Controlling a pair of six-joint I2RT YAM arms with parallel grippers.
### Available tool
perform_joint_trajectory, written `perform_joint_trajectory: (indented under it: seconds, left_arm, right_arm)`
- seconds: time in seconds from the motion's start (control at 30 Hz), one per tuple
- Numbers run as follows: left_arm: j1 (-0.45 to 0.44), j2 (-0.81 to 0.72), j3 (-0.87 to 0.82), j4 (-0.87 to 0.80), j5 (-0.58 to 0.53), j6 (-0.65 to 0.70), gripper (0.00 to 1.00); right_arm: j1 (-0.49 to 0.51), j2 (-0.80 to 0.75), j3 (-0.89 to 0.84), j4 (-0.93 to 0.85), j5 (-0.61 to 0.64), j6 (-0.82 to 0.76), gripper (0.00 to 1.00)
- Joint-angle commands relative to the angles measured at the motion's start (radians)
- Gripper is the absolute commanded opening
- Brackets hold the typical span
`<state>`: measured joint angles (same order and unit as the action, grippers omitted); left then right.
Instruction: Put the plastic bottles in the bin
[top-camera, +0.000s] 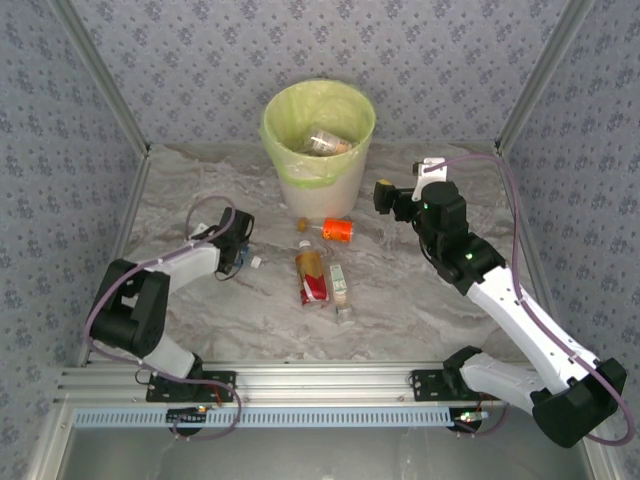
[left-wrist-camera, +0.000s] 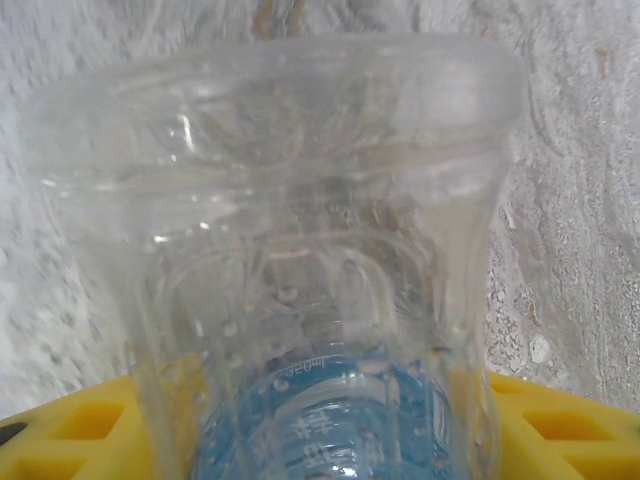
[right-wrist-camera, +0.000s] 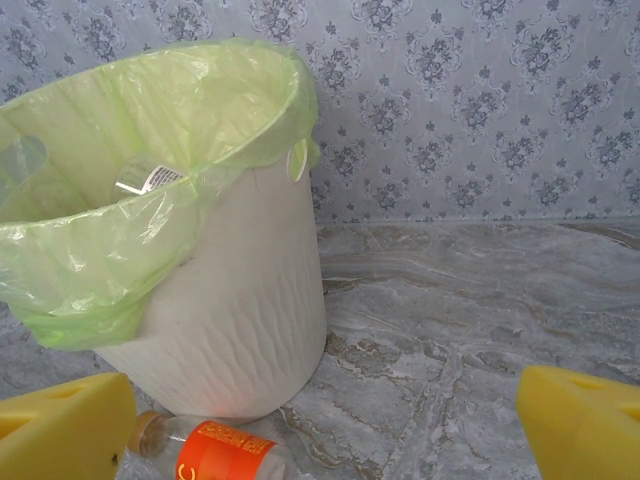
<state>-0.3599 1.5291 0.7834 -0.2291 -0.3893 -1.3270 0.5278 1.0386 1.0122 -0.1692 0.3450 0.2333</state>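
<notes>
Clamps a clear blue-labelled bottle in the left pincer, low over the marble worktop, with yellow fingers pressed on either side and the base turned toward the wrist camera. Needs, by the look of it, a lift and a swing to the right to reach the bin, standing at the far middle with at least one crumpled bottle inside. Holds the right pincer spread wide and empty, just right of the bin. Shows the orange-labelled bottle on its side at the bin's foot, below and left of that pincer, long axis roughly left to right, neck toward the left arm; judged nearer the right arm. Shows an amber-filled bottle and a slim pale bottle flat between the arms, lengthwise toward the bin. Hard to make out the held bottle from above or to count anything under the liner; cuts off the orange-labelled bottle at the right wrist view's lower edge.
</notes>
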Motion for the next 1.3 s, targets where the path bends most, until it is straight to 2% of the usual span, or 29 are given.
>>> perform_joint_trajectory:
  seconds: [0.0, 0.2, 0.5, 0.93, 1.27]
  left_arm:
    - [0.031, -0.063, -0.017, 0.083, 0.008, 0.202, 0.46]
    - [0.065, -0.137, -0.081, 0.217, 0.099, 0.350, 0.43]
    - [0.068, -0.247, -0.039, 0.157, 0.074, 0.493, 0.41]
    - [0.087, -0.346, 0.115, 0.171, 0.112, 0.670, 0.38]
    - [0.087, -0.340, 0.345, 0.254, 0.256, 0.865, 0.37]
  right_arm:
    - [-0.005, 0.001, 0.022, -0.004, 0.019, 0.022, 1.00]
    - [-0.004, 0.023, 0.032, 0.004, -0.001, 0.034, 1.00]
    - [-0.002, 0.019, 0.027, 0.019, -0.008, 0.032, 1.00]
    - [-0.003, 0.029, 0.016, 0.039, -0.005, 0.023, 1.00]
    - [-0.002, 0.026, 0.015, 0.019, -0.003, 0.020, 1.00]
